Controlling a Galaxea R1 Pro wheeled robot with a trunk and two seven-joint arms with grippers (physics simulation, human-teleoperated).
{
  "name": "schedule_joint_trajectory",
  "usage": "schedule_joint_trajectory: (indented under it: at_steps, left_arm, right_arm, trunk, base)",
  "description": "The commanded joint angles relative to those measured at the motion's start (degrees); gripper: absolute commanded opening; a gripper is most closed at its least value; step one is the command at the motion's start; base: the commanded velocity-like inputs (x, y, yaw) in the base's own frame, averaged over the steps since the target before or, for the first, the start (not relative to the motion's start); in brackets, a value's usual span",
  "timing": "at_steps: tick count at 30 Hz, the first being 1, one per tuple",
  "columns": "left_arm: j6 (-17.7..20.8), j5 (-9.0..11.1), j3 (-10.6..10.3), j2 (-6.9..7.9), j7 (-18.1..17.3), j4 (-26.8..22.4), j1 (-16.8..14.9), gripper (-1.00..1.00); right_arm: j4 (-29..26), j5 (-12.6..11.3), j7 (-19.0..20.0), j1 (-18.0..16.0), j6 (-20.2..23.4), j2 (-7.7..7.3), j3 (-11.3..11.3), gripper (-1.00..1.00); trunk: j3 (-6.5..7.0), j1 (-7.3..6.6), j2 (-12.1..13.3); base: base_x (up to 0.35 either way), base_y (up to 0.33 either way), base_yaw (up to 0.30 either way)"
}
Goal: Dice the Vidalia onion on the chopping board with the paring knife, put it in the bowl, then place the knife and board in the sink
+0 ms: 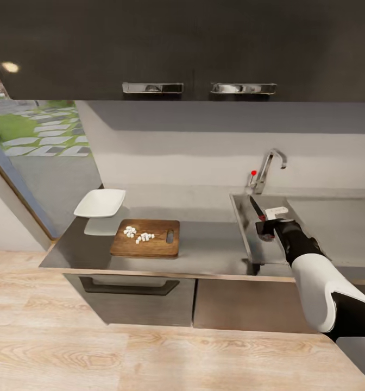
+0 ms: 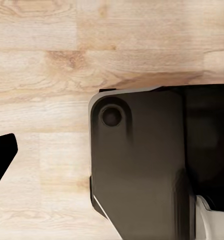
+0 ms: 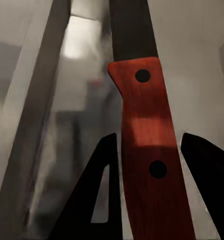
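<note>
My right gripper point(image 3: 147, 185) holds the paring knife point(image 1: 257, 208) tight by its red handle, over the sink point(image 1: 247, 239). I should go low, then let go softly. The diced onion point(image 1: 138, 234) sits on the chopping board point(image 1: 150, 247).

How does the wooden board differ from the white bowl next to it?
The chopping board is brown, flat and rectangular with a handle slot; the bowl is white, squarish, with flared sides. The chopping board looks larger than the bowl. The chopping board carries small white diced onion pieces, while nothing can be seen in the bowl from this angle. Both sit on the grey countertop, left of the sink.
</note>
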Motion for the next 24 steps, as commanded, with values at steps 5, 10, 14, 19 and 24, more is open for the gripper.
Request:
schedule_joint_trajectory:
  at_steps: [5, 10, 14, 19, 24]
  left_arm:
    - [-0.1, 0.5, -0.5, 0.15, 0.5, -0.1, 0.0, 1.00]
    - [-0.1, 0.5, -0.5, 0.16, 0.5, -0.1, 0.0, 1.00]
    - [-0.1, 0.5, -0.5, 0.16, 0.5, -0.1, 0.0, 1.00]
    - [-0.1, 0.5, -0.5, 0.16, 0.5, -0.2, 0.0, 1.00]
    - [-0.1, 0.5, -0.5, 0.18, 0.5, -0.2, -0.1, 1.00]
  right_arm:
    - [2.2, -1.5, 0.5, 0.0, 0.2, -0.03, -0.3, -1.00]
    - [5.0, -4.5, 0.4, 0.0, 0.4, 0.02, -0.3, -1.00]
    - [6.0, -4.7, 0.4, 0.0, 0.3, 0.04, -0.3, -1.00]
    - [7.0, -6.0, 0.4, 0.0, 0.2, -0.08, -0.3, -1.00]
    - [7.2, -6.3, 0.4, 0.0, 0.2, -0.13, -0.3, -1.00]
  trunk:
    - [-0.09, 0.04, -0.1]
    - [-0.19, 0.04, -0.1]
    - [-0.50, 0.04, -0.1]
    - [-0.94, 0.04, -0.1]
    - [-1.39, 0.04, -0.1]
  base:
    - [0.100, -0.275, 0.000]
    - [0.045, -0.074, 0.000]
    - [0.004, -0.006, 0.000]
    - [0.144, 0.056, 0.000]
    - [0.296, 0.007, 0.000]
